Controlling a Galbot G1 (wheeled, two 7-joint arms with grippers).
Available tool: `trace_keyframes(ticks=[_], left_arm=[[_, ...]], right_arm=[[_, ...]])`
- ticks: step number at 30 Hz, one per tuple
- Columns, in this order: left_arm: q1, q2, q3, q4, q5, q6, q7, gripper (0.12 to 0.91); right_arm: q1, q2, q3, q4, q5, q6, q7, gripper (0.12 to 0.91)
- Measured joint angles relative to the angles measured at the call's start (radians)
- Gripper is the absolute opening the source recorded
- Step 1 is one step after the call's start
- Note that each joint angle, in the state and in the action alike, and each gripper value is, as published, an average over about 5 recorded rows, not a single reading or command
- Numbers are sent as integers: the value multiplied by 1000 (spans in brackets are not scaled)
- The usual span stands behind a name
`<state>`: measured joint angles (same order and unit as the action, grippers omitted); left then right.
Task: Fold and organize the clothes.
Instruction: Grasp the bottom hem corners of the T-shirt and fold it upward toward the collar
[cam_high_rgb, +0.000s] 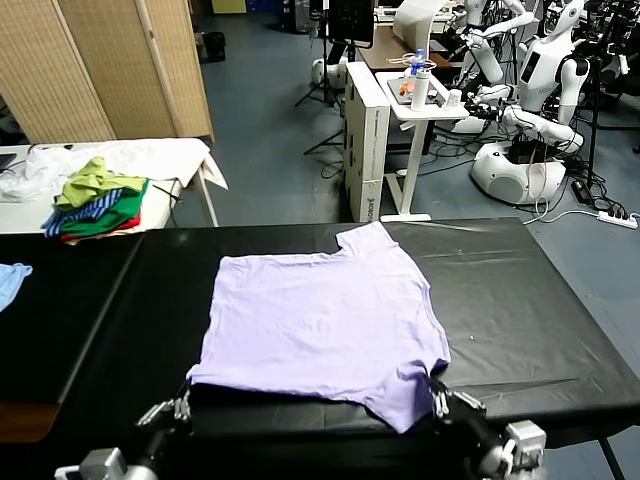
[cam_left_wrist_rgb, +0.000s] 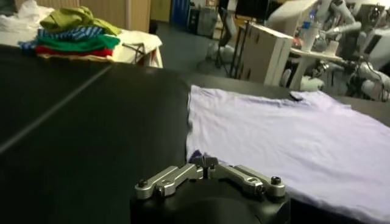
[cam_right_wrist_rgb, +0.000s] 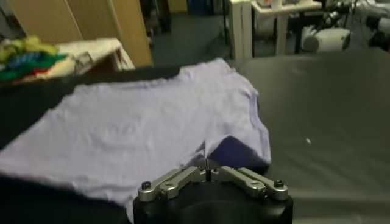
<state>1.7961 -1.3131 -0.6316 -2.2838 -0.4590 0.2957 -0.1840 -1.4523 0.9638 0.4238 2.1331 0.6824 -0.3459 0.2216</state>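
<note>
Spread flat across the middle of the black tabletop (cam_high_rgb: 520, 300) lies the lavender T-shirt (cam_high_rgb: 320, 325), one sleeve toward the far edge. At the shirt's near left corner, the left gripper (cam_left_wrist_rgb: 206, 163) has its fingers pinched together on the hem. At the near right corner, the right gripper (cam_right_wrist_rgb: 207, 163) has its fingers clamped on the sleeve's edge. Well left of the shirt sits a green, striped and red heap of garments (cam_high_rgb: 98, 205).

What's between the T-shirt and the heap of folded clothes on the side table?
Head view: only bare black tabletop lies between the lavender T-shirt and the heap of clothes, then the gap to the white side table. Nothing else sits there.
</note>
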Motion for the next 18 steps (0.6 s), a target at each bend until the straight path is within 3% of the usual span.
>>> trace_keyframes(ticks=[7, 18], left_arm=[[-102, 17, 13, 56, 13, -5, -10, 145], [-229, 80, 59, 154, 24, 25, -6, 145]], right_arm=[[138, -11, -70, -97, 6, -1, 3, 140], [285, -15, -168, -218, -1, -24, 8, 140]])
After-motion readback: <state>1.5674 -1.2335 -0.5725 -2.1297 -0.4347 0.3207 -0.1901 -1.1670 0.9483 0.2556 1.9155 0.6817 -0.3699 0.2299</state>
